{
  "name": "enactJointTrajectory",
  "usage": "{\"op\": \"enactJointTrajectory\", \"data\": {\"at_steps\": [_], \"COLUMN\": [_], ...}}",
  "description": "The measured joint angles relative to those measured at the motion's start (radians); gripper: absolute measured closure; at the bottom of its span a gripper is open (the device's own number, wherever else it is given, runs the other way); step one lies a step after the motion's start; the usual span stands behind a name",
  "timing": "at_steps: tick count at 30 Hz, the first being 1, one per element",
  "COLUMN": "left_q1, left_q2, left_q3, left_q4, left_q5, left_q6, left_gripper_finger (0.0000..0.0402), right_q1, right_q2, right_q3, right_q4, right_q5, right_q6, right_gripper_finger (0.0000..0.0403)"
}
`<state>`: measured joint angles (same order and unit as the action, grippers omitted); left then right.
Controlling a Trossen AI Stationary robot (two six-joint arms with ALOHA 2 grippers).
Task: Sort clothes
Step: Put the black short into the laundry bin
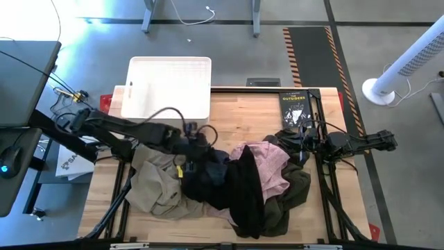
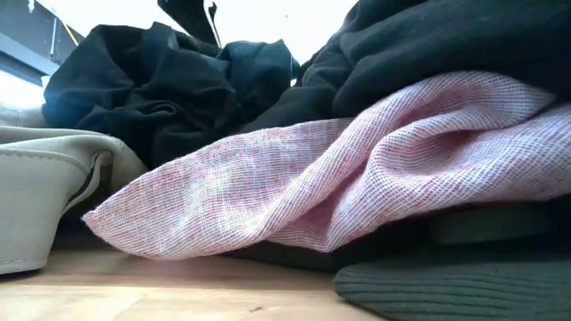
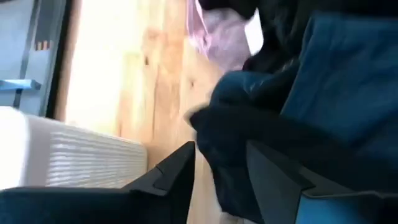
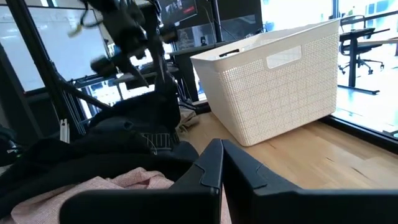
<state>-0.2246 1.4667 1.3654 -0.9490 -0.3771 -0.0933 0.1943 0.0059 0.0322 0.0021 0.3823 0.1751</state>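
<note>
Now | left gripper [image 3: 217, 171] seemingly parted over navy-grey garment [image 3: 323, 87] | right gripper [image 4: 222, 163] closed

Left arm [image 1: 118, 125]: dark, slender, tubular links; black cables looped along its length; yellow marking noted near the wrist. Left pincer [image 3: 221, 177]: two dark, wedge-shaped fingers [image 3: 177, 171] with angular edges. Right arm [image 1: 361, 142]: dark, jointed, with thin black cables bundled at the wrist. Right pincer [image 4: 222, 163]: matching dark, flat-faced, tapered fingers.
</note>
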Motion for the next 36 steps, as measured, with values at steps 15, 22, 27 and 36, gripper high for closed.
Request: {"op": "enactJointTrajectory", "data": {"at_steps": [15, 22, 27, 36], "left_q1": [-0.403, -0.392, -0.322, -0.291], "left_q2": [-0.064, 0.020, 0.077, 0.047], "left_q3": [-0.205, -0.343, -0.355, -0.236], "left_q4": [0.077, 0.200, 0.247, 0.144], "left_q5": [-0.050, -0.197, -0.093, -0.043], "left_q6": [-0.441, -0.541, -0.499, -0.368], "left_gripper_finger": [0.0254, 0.0254, 0.0285, 0.0394], "right_q1": [0.000, 0.000, 0.000, 0.000], "right_q2": [0.000, 0.000, 0.000, 0.000], "right_q3": [0.000, 0.000, 0.000, 0.000], "right_q4": [0.000, 0.000, -0.001, 0.000], "right_q5": [0.000, 0.000, 0.000, 0.000], "right_q6": [0.000, 0.000, 0.000, 0.000], "right_gripper_finger": [0.0402, 0.0402, 0.0402, 0.0402]}}
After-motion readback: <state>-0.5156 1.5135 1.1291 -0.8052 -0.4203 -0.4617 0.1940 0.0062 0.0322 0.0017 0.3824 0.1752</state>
